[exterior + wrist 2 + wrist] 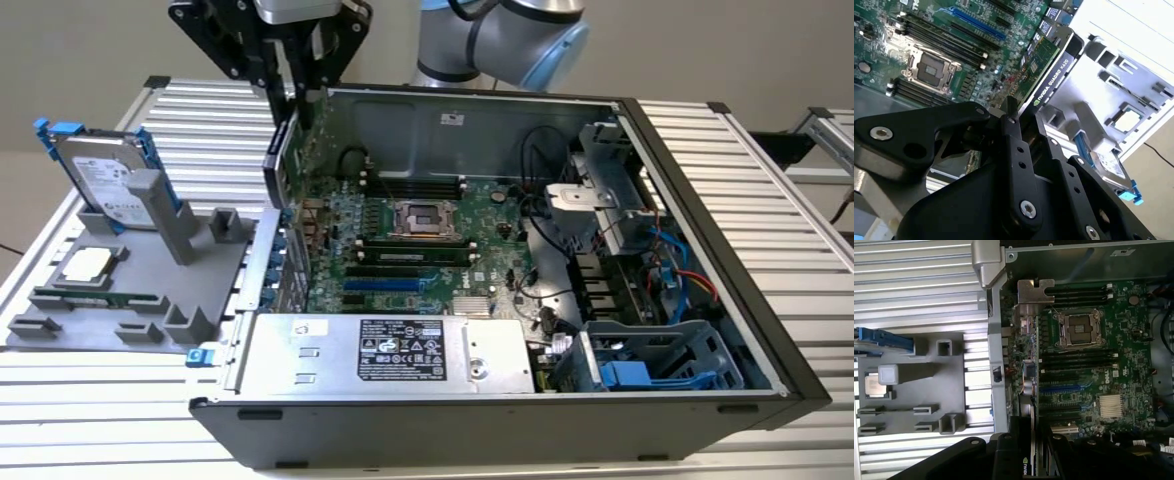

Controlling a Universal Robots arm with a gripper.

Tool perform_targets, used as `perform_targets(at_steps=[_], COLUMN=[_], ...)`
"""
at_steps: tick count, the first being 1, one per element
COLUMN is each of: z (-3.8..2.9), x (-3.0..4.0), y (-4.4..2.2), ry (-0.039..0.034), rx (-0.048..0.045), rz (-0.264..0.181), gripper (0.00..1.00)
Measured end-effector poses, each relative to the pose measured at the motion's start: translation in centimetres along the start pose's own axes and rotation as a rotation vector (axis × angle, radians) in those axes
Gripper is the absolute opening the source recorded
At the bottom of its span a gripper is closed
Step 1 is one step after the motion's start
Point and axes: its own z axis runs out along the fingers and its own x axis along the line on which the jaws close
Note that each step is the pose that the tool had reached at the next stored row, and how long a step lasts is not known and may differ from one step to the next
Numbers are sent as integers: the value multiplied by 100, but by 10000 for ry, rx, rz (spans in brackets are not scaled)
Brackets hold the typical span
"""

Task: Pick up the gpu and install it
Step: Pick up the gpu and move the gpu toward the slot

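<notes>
My gripper (295, 98) is shut on the gpu (278, 150), a green card with a black shroud, and holds it upright on its edge. The card hangs over the exterior view's left side of the open computer case (694, 200), above the motherboard (400, 250) and beside the case's slotted wall. In the second wrist view the gpu (1049, 62) runs out from between the black fingers (1010, 130). In the first wrist view the gpu (1027, 387) is edge-on, with its silver bracket (1035, 290) at the far end, over the board's edge near the blue slot (1061, 388).
A grey holder (120, 300) on the exterior view's left carries a hard drive with blue rails (107, 175), a processor chip (87, 263) and a RAM stick (74, 297). In the case are the power supply (387, 350), the CPU socket (427, 218) and a drive cage (654, 360).
</notes>
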Motion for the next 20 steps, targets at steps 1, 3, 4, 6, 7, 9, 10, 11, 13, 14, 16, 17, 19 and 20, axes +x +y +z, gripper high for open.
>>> perform_targets(at_steps=[1,3,4,6,7,9,10,11,13,14,16,17,19,20], z=[0,1,1,2,2,2,3,3,4,4,4,5,6,6], x=[-12,-37,-49,-74,-85,-110,-123,-136,-163,-176,-202,-215,-240,-254], y=[1,3,4,7,8,10,11,13,15,16,19,20,22,24], ry=[0,0,0,0,0,0,0,0,0,0,1,0,0,0], rx=[1,0,0,1,0,0,0,1,1,0,1,1,1,0], rz=[0,0,0,0,0,0,0,0,0,0,0,0,0,0], gripper=[0,0,0,0,0,0,0,0,0,0,0,0,0,0])
